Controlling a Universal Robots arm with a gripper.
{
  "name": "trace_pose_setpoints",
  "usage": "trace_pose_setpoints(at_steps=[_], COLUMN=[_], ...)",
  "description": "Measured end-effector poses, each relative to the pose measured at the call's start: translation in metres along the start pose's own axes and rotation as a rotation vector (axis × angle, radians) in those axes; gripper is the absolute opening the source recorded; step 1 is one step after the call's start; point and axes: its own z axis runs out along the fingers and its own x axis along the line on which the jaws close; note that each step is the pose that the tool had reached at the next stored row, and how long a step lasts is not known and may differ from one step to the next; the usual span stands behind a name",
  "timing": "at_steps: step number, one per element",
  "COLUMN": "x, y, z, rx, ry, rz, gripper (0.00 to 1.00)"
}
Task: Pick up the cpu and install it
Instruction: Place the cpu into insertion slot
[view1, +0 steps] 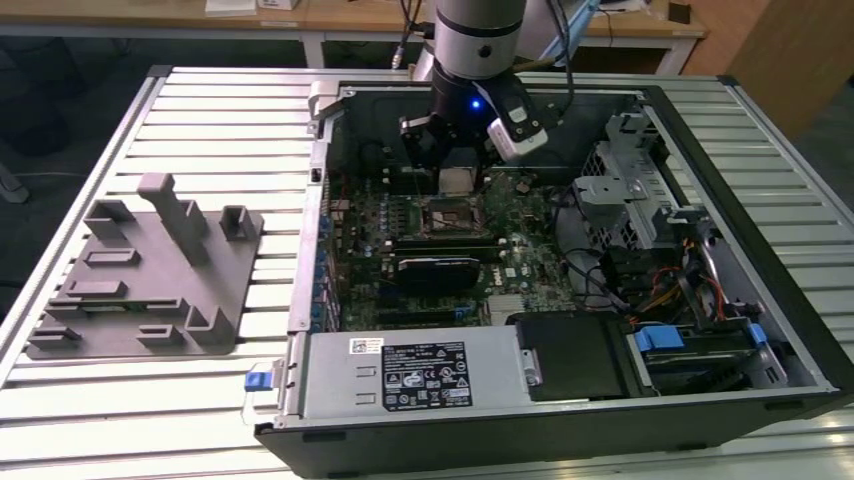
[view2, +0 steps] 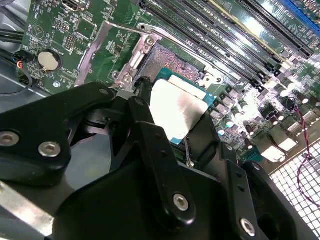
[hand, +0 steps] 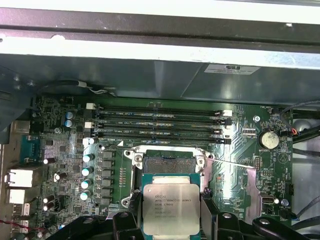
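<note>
Progress stands at the halfway mark, judging by these pictures: the chip is picked up but not yet seated.

In the exterior view, the gripper hangs inside the open computer case, its fingers closed on the cpu. The chip sits in the air at about twelve o'clock from the socket, clear of the board. A grey tray lies well apart at nine o'clock. The white label on the power supply carries print.

In the second wrist view, two black fingers pinch opposite edges of the cpu, silver face tilted, just beside the socket, whose metal frame looks lifted.

In the first wrist view, the cpu hangs between the fingers, apart from the bare socket. Its lid bears small print, as does the board by the memory slots.
</note>
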Motion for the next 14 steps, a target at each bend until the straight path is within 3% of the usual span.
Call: trace_pose_setpoints(at_steps=[14], x=[0.0021], y=[0.0001], z=[0.0005], rx=[0.0059], ry=[0.0004], rz=[-0.004], gripper=[0.55])
